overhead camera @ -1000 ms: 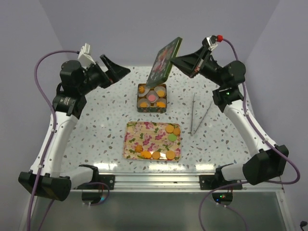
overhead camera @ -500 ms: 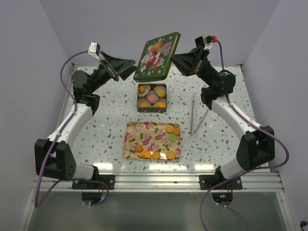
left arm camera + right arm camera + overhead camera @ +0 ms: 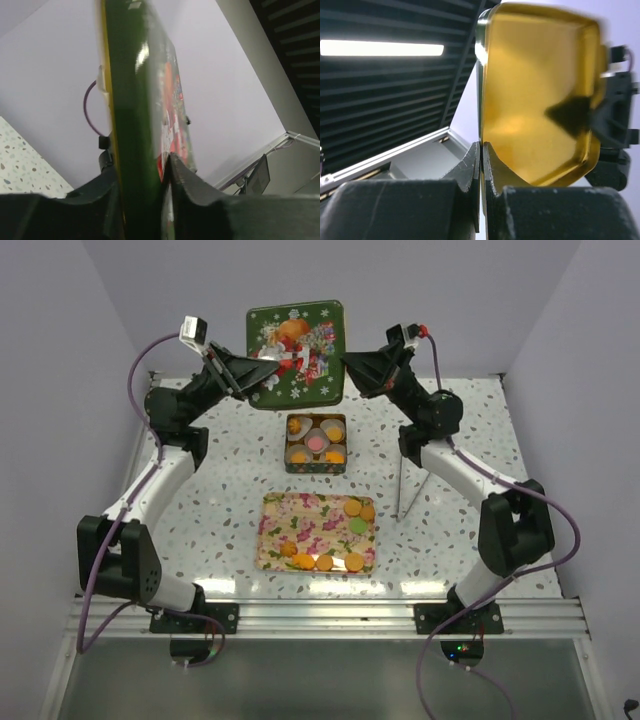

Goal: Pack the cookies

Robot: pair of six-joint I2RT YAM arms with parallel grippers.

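Since a second ago the lid (image 3: pixel 296 350) has swung from a steep tilt on the right to stand upright, its printed face square to the overhead camera, and it now sits further left. My left gripper (image 3: pixel 262 377), which hung wide and apart from it back then, has come in onto its left edge.

None of the cookies (image 3: pixel 353 508) have shifted. Five sit in the open tin (image 3: pixel 316 468) at mid-table: a pink one in the middle and orange ones in the corners, each in a white paper cup (image 3: pixel 330 436). The others lie on the flowered tray (image 3: pixel 268 530) just in front of the tin. Two orange ones and a green one are at its far right corner, and a row of orange ones runs along its near edge.

Above the tin, clear of it, the lid hangs between both arms. On the left wrist view the left gripper (image 3: pixel 140 175) is clamped on the lid (image 3: pixel 130 125), one finger (image 3: pixel 182 190) pressed to each side of its rim. On the right wrist view the right gripper (image 3: pixel 481 150) is pinched tight on the thin wall of the lid (image 3: pixel 535 100), whose gold inside faces that camera. From above, the right gripper (image 3: pixel 348 365) meets the lid's right edge.

Metal tongs (image 3: pixel 405 480) lie on the speckled table (image 3: pixel 210 500), right of the tin and tray.
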